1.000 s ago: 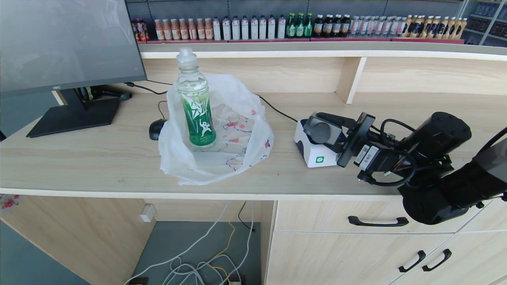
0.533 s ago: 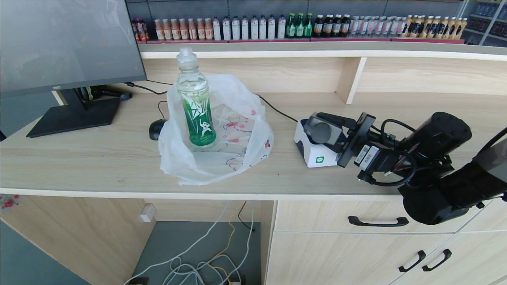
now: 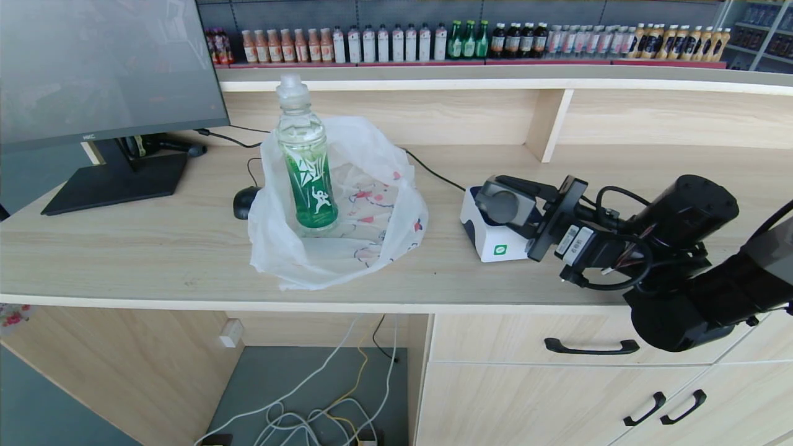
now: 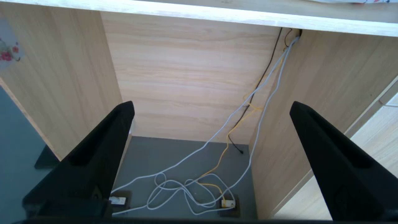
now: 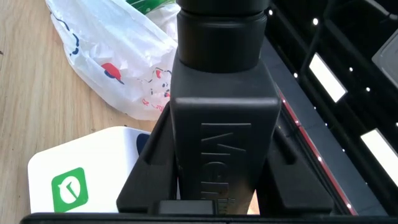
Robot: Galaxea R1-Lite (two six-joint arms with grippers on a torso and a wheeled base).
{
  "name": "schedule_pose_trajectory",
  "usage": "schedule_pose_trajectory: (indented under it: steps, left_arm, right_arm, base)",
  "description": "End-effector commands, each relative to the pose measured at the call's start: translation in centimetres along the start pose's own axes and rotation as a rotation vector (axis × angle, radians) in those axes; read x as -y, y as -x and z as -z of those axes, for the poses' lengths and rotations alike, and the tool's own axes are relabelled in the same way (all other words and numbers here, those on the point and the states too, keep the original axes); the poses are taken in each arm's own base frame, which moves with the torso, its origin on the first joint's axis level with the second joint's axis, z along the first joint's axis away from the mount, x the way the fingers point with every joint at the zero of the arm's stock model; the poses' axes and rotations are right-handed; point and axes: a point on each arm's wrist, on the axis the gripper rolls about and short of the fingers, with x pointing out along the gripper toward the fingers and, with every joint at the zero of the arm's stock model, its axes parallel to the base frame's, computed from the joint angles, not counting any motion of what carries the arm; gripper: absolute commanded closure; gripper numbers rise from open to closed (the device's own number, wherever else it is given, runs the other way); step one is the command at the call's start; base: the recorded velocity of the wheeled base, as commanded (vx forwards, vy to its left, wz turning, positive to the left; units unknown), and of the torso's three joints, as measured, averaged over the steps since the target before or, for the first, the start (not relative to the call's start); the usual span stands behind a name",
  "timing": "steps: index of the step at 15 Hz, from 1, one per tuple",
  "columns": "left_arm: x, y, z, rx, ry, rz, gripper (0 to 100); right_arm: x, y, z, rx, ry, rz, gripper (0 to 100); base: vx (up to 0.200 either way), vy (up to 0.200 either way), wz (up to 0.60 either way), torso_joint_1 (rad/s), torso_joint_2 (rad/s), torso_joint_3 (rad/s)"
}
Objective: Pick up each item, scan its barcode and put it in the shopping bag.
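Clamping black bottle in right pincer (image 3: 525, 212) | left pincer (image 4: 211, 155) spread wide

White scanner base (image 3: 490, 246) bears a green square sign; the bottle (image 3: 308, 167) shows a white figure.

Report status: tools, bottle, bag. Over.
Left tool open, below countertop. Right tool shut on black bottle, over white box. Bottle upright in shopping bag.

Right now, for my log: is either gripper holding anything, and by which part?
The right gripper holds a bottle, clamped on the sides of its black body. The left gripper is open and holds nothing.
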Motion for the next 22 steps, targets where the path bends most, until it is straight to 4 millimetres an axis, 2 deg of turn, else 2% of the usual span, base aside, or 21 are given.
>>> schedule_pose_trajectory:
  steps: [1, 4, 8, 11, 17, 19, 22]
  left_arm:
    - [0.0, 0.0, 0.0, 0.002, 0.0, 0.0, 0]
    - [0.0, 0.0, 0.0, 0.001, 0.0, 0.0, 0]
    - [0.0, 0.0, 0.0, 0.001, 0.0, 0.0, 0]
    - [0.0, 0.0, 0.0, 0.001, 0.0, 0.0, 0]
    - [0.0, 0.0, 0.0, 0.001, 0.0, 0.0, 0]
    - [0.0, 0.0, 0.0, 0.001, 0.0, 0.0, 0]
    - [0.0, 0.0, 0.0, 0.001, 0.0, 0.0, 0]
  right_arm:
    - [0.7, -0.1, -0.6, 0.01, 0.009, 0.014, 100]
    - [1.5, 0.0, -1.8, 0.014, -0.011, 0.033, 100]
    - [2.4, -0.2, -4.9, 0.005, -0.077, 0.08, 100]
    - [3.1, 0.7, -6.4, -0.031, -0.145, 0.116, 100]
    - [2.2, 4.5, -9.6, -0.163, -0.488, 0.161, 100]
    - [2.2, 5.2, -10.8, -0.18, -0.61, 0.199, 100]
    - [2.5, 5.7, -10.8, -0.254, -0.84, 0.35, 100]
  base:
    - [0.0, 0.0, 0.0, 0.0, 0.0, 0.0]
    - [0.0, 0.0, 0.0, 0.0, 0.0, 0.0]
    - [0.0, 0.0, 0.0, 0.0, 0.0, 0.0]
    - [0.0, 0.0, 0.0, 0.0, 0.0, 0.0]
    - [0.0, 0.0, 0.0, 0.0, 0.0, 0.0]
    - [0.0, 0.0, 0.0, 0.0, 0.0, 0.0]
    - [0.0, 0.0, 0.0, 0.0, 0.0, 0.0]
